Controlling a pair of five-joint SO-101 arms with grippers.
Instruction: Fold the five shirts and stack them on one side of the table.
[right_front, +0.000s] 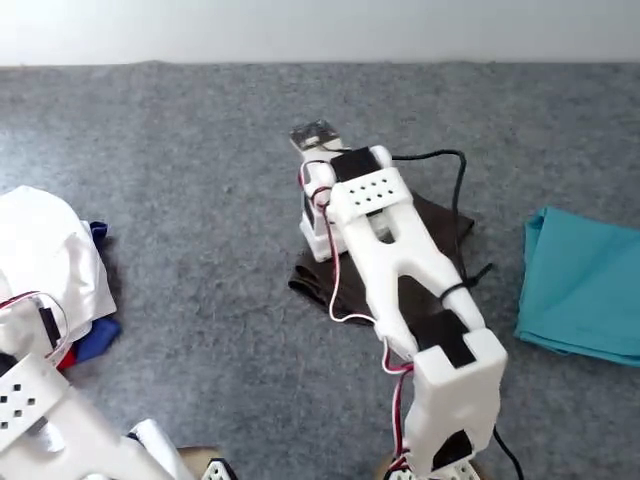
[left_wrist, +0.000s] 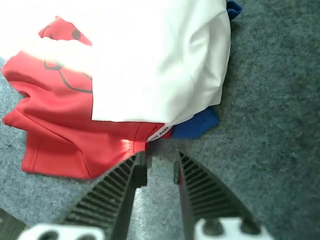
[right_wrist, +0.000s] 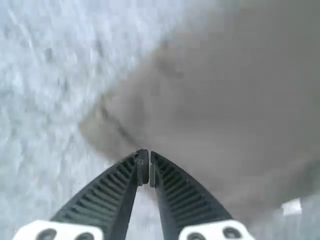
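A dark brown shirt (right_front: 440, 225) lies mostly flat mid-table, partly under my right arm (right_front: 400, 260). In the right wrist view my right gripper (right_wrist: 149, 160) is shut, its tips at the edge of the brown shirt (right_wrist: 210, 100); whether cloth is pinched is unclear. At the left a white shirt (right_front: 40, 245) tops a pile with a blue shirt (right_front: 95, 340) and a red one. My left gripper (left_wrist: 160, 165) is slightly open over bare table, just short of the red shirt (left_wrist: 55, 125), blue shirt (left_wrist: 197, 126) and white shirt (left_wrist: 160, 55).
A folded teal shirt (right_front: 585, 285) lies at the right edge. The grey carpeted tabletop (right_front: 200, 200) has free room between the pile and the brown shirt and along the back. My left arm (right_front: 30, 400) sits at the front left corner.
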